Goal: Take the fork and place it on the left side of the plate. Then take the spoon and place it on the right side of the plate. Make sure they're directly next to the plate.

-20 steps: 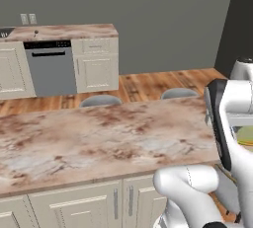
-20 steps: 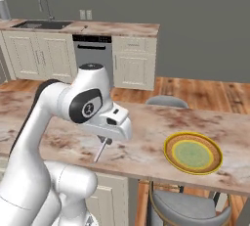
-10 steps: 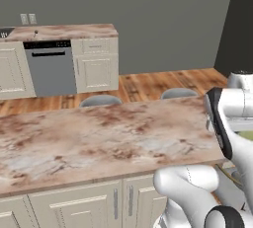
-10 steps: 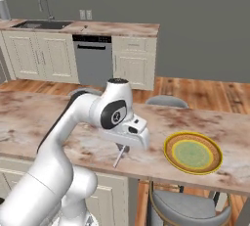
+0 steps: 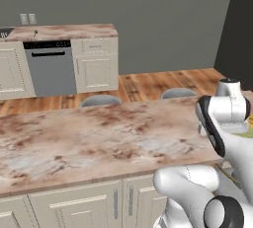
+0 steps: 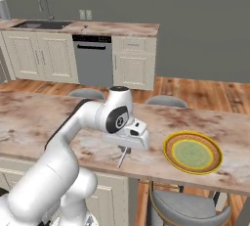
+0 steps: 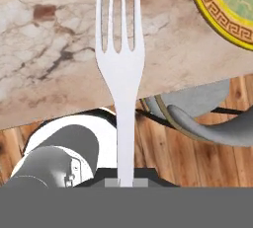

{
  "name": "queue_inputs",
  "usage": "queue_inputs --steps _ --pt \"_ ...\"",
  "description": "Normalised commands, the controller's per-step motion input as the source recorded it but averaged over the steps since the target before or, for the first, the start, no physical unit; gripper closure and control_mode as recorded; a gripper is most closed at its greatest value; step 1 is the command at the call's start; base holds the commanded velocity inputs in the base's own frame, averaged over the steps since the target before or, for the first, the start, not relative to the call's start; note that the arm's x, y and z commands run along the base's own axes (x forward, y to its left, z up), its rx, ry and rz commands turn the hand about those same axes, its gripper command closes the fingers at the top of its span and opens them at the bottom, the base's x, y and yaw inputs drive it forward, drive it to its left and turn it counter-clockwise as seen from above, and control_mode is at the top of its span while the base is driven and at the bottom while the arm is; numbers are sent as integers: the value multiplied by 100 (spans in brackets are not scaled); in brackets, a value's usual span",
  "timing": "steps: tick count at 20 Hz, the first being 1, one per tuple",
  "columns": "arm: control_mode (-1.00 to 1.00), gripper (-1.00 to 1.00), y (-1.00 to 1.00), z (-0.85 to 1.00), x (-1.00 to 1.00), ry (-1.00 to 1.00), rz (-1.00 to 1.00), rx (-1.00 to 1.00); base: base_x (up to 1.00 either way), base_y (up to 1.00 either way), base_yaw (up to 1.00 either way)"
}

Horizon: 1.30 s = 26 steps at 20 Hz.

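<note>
One thing sits in the claw (image 6: pixel 125 152): the fork (image 7: pixel 120 69), pinched by the end of its handle with the jaws drawn tight on it. In the hand view its tines reach straight ahead of the claw, over the marbled bench (image 6: pixel 29 117). In the right base view the fork hangs below the claw, above the bench's near edge. The plate (image 6: pixel 193 152) lies on the bench near the claw, to its right, apart from the fork.

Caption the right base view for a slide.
Gripper shut on the fork, carrying it above the counter left of the plate.
</note>
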Motion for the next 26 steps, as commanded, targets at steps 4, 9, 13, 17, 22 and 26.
queue_inputs --steps 4,9,13,17,22,26 --pt "-100 100 -10 -20 63 5 0 0 0 0 0" --pt "-100 100 -23 -18 51 6 1 0 0 0 0" --pt "-100 100 -34 -26 26 1 0 0 0 0 0" --pt "-100 100 -29 -31 19 0 0 0 0 0 0" --pt "-100 100 -19 -26 16 0 0 0 0 0 0" --pt "-100 100 -17 -23 17 0 0 0 0 0 0"
